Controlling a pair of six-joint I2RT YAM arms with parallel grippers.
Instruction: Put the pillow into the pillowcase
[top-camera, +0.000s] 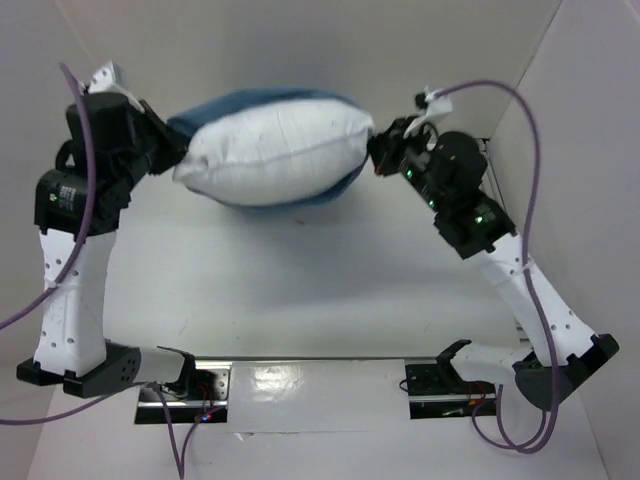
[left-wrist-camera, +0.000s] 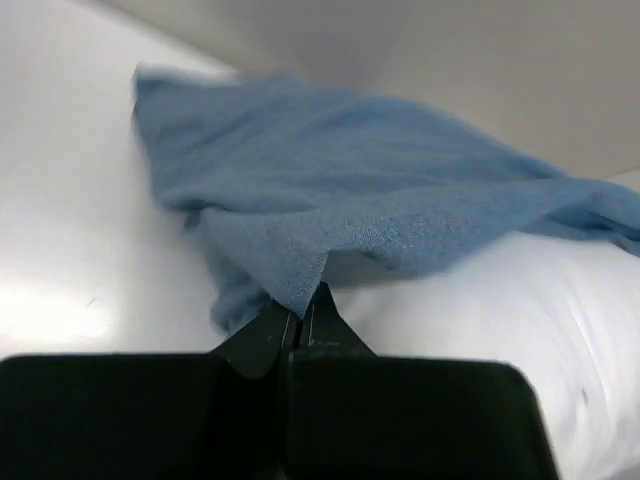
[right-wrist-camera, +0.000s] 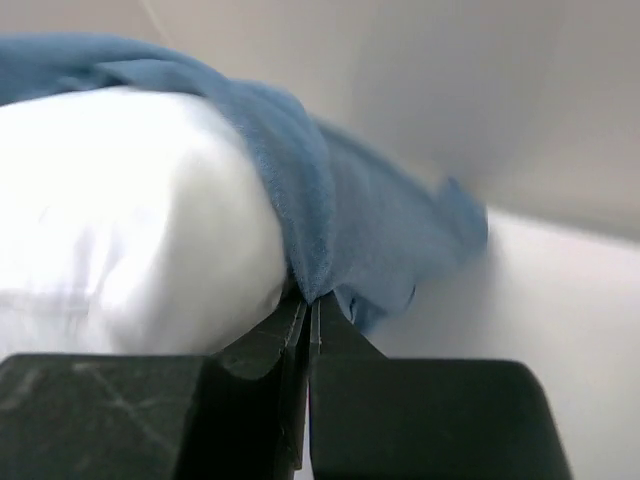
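One pillow (top-camera: 275, 148) lies in the upper middle of the top view, plump and white, its long side running left to right across the frame. One pillowcase (top-camera: 262, 98), dusty blue, shows as a band along the pillow's upper edge and again as a strip under its lower right edge. The blue cloth wraps the far side and underside, while the broad white face towards the camera is bare. The pillow is therefore only partly inside the pillowcase.

In the left wrist view the blue cloth (left-wrist-camera: 380, 190) drapes over the white pillow (left-wrist-camera: 500, 310) at the lower right of the frame. In the right wrist view the cloth (right-wrist-camera: 345, 215) runs down the right side of the pillow (right-wrist-camera: 130, 220), which fills the left half.

There are two end effectors, one at each end of the bundle. The left end effector (top-camera: 178, 150) sits at the pillow's left tip; its wrist view shows the fingers (left-wrist-camera: 278, 330) pressed together on a fold of the pillowcase. The right end effector (top-camera: 378, 150) meets the right tip, fingers (right-wrist-camera: 285, 330) likewise clamped on the pillowcase edge.

Below and around lies the white table (top-camera: 300, 270). The bundle hangs well above it.
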